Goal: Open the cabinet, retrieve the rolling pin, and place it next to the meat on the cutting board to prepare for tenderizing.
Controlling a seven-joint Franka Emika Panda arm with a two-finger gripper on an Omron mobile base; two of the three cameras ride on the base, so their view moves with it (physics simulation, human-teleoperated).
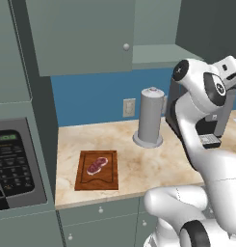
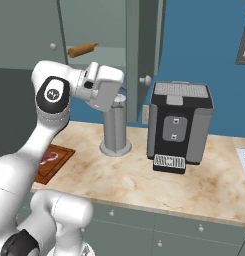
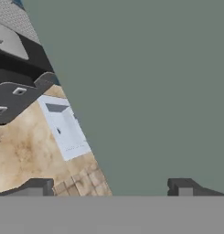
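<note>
A marbled beige counter [image 1: 158, 164] under grey-green wall cabinets [image 1: 81, 34]. The gripper [image 3: 111, 187] stands wide and empty near the swung-open door [image 2: 144, 55], likely to clear it. The tan wooden rolling pin [image 2: 82, 49] lies on the shelf; the pink steak [image 1: 97, 165] waits on the reddish-brown board [image 1: 96, 182].

Meat [image 1: 97, 165] on cutting board [image 1: 97, 182]

Open cabinet [image 2: 139, 55] door reveals the rolling pin [image 2: 82, 49].

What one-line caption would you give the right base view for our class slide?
Rolling pin lies on the shelf of the opened cabinet, above the arm and coffee machine.
</note>
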